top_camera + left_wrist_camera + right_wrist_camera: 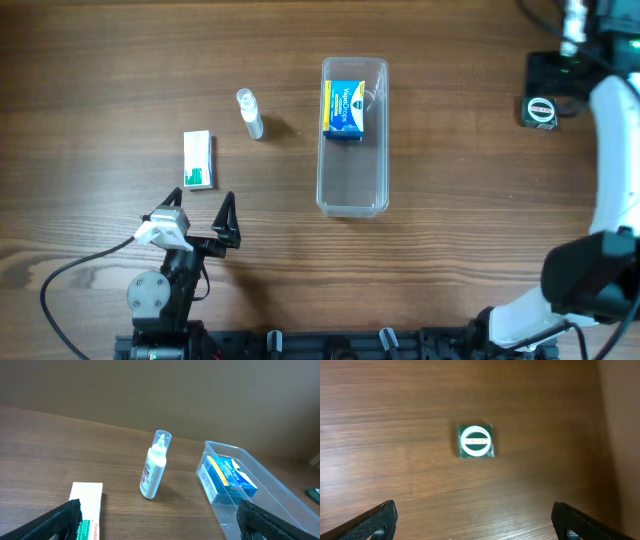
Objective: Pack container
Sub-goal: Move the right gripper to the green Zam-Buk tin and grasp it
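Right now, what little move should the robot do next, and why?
Probably lower the right gripper onto the small green packet: its jaws stand open, the packet lies centred between them, and it is not yet in the container.

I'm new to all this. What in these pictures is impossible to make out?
- Bottle: left wrist view; its label is turned sideways and too small to read.
- White-and-green box: left wrist view; the bottom edge cuts it off.
- Green packet: right wrist view; the lettering in its white ring is blurred.
- Blue box: overhead view; its smaller print is too tiny to read.
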Available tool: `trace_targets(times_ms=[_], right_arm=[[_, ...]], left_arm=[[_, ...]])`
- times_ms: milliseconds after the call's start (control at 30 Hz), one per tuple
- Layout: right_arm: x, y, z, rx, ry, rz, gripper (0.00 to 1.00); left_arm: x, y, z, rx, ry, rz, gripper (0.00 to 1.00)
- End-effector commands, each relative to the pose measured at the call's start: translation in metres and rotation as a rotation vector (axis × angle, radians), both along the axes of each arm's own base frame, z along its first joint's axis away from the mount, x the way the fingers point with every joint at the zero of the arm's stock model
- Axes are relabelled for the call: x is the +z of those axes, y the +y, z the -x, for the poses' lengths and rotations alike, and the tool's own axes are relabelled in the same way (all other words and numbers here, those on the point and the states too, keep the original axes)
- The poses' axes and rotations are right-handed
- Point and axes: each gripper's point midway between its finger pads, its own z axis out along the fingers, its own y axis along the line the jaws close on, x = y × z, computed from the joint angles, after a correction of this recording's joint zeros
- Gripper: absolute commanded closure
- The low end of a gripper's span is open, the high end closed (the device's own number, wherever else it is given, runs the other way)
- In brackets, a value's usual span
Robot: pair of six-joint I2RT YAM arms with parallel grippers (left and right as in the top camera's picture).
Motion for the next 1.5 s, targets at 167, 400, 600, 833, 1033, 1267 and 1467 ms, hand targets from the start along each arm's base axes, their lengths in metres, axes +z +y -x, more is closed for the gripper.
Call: trace_targets(times_ms=[167, 400, 600, 833, 1033, 1267, 1467], right_arm=[[-0.086, -0.027, -0.026, 0.044, 0.086, -0.150, 0.00], [-0.143, -0.036, -0.045, 0.009, 0.125, -0.181, 0.00], [-0.149, -0.042, -0.052, 0.054, 0.112, -0.163, 0.00], [-0.168, -0.052, -0.045, 0.030, 0.130, -0.214, 0.00], [-0.185, -0.044, -0.048, 0.025, 0.132, -0.282, 0.00], [-0.194, -0.046, -0.053, 0.030, 0.126, -0.276, 0.00], [-0.214, -0.045, -0.052, 0.027, 0.153, -0.288, 0.00]], left_arm=[[-0.002, 0.003, 0.000, 0.015, 0.001, -0.016, 0.00], [-0.002, 0.003, 0.000, 0.015, 0.001, -0.016, 0.00], [-0.002, 0.003, 0.000, 0.015, 0.001, -0.016, 0.00], [-0.002, 0.003, 0.000, 0.015, 0.001, -0.016, 0.00], [-0.002, 0.003, 0.000, 0.015, 0.001, -0.016, 0.00], [-0.002, 0.003, 0.000, 0.015, 0.001, -0.016, 0.00], [-0.002, 0.003, 0.000, 0.015, 0.001, -0.016, 0.00]])
